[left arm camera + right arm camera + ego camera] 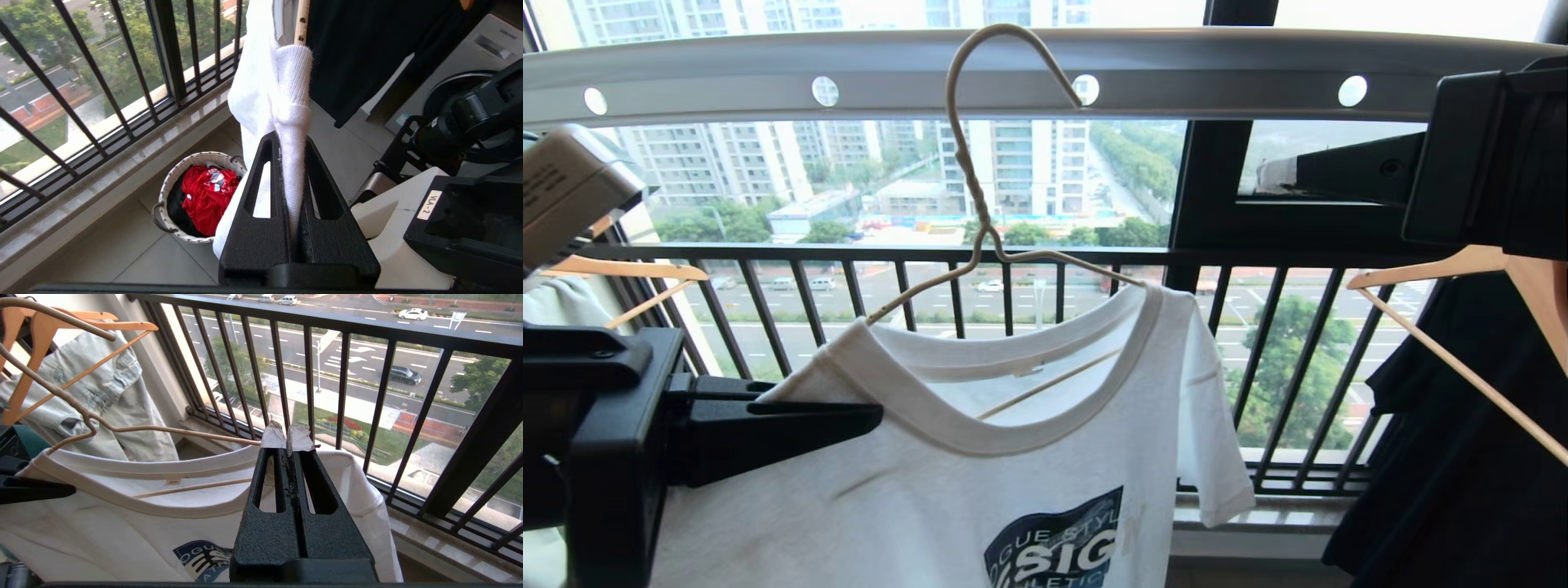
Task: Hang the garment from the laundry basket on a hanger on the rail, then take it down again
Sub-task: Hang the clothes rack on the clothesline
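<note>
We see the garment (1013, 457), a white T-shirt with a dark blue chest print, draped on the hanger (980, 204), whose hook is free in front of the rail (727, 73), near the middle of the bar. The shirt sits unevenly: the hanger's left arm runs into the shirt at the shoulder, while its right arm lies bare above the collar. Our left gripper (870, 418) reaches in from the lower left and pinches the shirt's left shoulder; in the left wrist view its 2 fingers (261, 196) are pressed together with a fold of white cloth between them. Our right gripper (287, 437) hovers at the shirt's right shoulder, its fingers closed tight on nothing we can make out, the taped tips just beside the hanger's wire. The laundry basket (171, 179) stands on the tiled floor close to the foot of the black railing (1013, 255), with a red cloth (206, 196) inside. Wooden hangers (1462, 269) hang toward both ends of the rail, the one on the right carrying a dark garment (1462, 457).
</note>
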`<state>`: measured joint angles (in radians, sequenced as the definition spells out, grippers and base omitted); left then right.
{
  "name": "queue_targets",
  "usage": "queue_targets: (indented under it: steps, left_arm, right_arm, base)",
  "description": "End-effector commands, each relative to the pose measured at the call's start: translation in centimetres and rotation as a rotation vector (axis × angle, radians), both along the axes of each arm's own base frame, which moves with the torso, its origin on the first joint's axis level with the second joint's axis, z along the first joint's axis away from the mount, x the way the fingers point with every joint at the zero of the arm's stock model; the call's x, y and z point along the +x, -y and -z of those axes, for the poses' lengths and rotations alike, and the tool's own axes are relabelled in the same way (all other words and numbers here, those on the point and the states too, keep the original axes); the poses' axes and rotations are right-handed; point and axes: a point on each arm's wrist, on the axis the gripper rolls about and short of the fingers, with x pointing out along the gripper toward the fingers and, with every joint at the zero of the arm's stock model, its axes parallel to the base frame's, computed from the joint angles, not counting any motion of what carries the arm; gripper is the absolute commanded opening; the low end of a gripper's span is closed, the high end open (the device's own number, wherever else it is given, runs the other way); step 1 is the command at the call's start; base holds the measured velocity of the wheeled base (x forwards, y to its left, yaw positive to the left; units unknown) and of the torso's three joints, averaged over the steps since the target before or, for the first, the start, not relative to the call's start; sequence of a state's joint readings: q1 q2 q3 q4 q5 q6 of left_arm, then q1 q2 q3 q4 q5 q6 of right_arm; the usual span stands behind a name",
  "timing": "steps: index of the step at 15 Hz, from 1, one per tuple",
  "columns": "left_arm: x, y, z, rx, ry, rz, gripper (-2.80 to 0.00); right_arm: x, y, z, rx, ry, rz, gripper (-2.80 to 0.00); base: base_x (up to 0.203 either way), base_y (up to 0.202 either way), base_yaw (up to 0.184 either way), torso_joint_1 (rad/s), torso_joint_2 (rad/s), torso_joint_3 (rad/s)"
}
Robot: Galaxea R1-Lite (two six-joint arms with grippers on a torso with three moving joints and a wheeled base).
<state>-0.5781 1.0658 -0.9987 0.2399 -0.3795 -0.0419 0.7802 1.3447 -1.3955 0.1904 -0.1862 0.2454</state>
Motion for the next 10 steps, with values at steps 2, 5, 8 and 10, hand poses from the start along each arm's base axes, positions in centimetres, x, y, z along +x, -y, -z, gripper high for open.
queue_targets:
  steps: [2, 5, 8, 10]
  left_arm:
    - [-2.3, -2.2, 0.3, 0.023, 0.068, -0.248, -2.8]
    - [-3.7, -3.9, 0.7, 0.048, 0.13, -0.519, -2.8]
    - [-4.0, -4.7, 0.5, 0.078, 0.17, -0.706, -2.8]
    - [-4.3, -5.4, 0.6, 0.084, 0.183, -0.802, -2.8]
  right_arm:
    - [0.1, -0.1, 0.1, -0.002, -0.004, 0.001, -2.8]
    - [0.2, -0.2, 0.2, -0.005, -0.007, 0.001, -2.8]
    - [0.3, -0.3, 0.4, -0.012, -0.014, -0.001, -2.8]
    - [0.4, -0.5, 0.5, -0.016, -0.019, -0.004, -2.8]
  base:
    - [0.0, 0.0, 0.0, 0.0, 0.0, 0.0]
    - [0.0, 0.0, 0.0, 0.0, 0.0, 0.0]
    - [0.0, 0.0, 0.0, 0.0, 0.0, 0.0]
    - [0.0, 0.0, 0.0, 0.0, 0.0, 0.0]
